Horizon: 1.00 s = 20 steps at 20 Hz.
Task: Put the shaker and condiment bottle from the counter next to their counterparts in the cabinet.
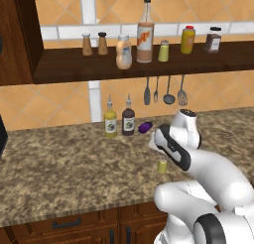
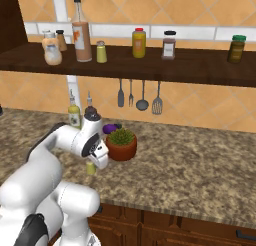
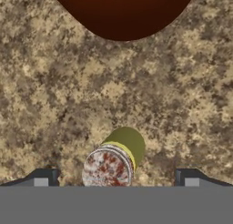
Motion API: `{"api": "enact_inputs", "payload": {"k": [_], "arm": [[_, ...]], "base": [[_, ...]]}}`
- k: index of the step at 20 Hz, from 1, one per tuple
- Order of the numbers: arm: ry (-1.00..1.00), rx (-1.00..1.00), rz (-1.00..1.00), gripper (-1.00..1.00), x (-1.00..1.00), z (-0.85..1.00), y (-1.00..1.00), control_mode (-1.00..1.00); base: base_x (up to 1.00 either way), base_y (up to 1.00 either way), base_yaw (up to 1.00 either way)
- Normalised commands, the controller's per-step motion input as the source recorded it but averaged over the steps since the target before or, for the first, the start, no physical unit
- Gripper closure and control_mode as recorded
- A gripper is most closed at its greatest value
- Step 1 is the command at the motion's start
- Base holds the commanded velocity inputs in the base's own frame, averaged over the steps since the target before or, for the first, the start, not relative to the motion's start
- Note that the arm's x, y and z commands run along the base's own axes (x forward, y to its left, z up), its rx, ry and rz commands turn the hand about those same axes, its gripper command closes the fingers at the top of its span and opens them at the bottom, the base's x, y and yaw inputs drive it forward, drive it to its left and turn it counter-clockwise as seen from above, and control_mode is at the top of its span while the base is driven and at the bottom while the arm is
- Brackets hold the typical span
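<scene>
My claw (image 3: 116, 184) hangs released, jaws spread wide at either side of the tiny yellow-green cylindrical shaker with the pale silvery top (image 3: 116, 157), which stands upright on the speckled granite counter (image 3: 54, 91). I should centre, sink lower, then close squarely on its body. At twelve o'clock sits a round terracotta pot (image 3: 123, 13). Farther off, the squat peach-orange condiment bottle (image 1: 123, 53) already stands on the dark brown wooden cabinet (image 1: 149, 64) shelf.

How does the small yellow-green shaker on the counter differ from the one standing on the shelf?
The shaker on the counter stands on the granite, directly under the open tool, whereas the shaker on the shelf stands high on the cabinet. The counter one stands apart from other containers; the shelf one stands beside the tall spouted bottle. Both are upright, yellow-green, pale-topped.
</scene>
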Motion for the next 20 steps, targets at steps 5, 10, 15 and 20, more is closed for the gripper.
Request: {"api": "enact_inputs", "payload": {"k": [5, 10, 15, 20], "arm": [[0.0, 0.0, 0.0, -1.0, 0.01, -0.01, 0.3, -1.0], [0.0, 0.0, 0.0, -1.0, 0.02, -0.03, 0.05, -1.0], [0.0, 0.0, 0.0, -1.0, 0.0, -0.02, -0.03, -1.0], [0.0, 0.0, 0.01, -1.0, 0.01, -0.01, -0.11, -1.0]], "base": [[0.0, 0.0, 0.0], [0.0, 0.0, 0.0], [0.0, 0.0, 0.0], [0.0, 0.0, 0.0]]}}
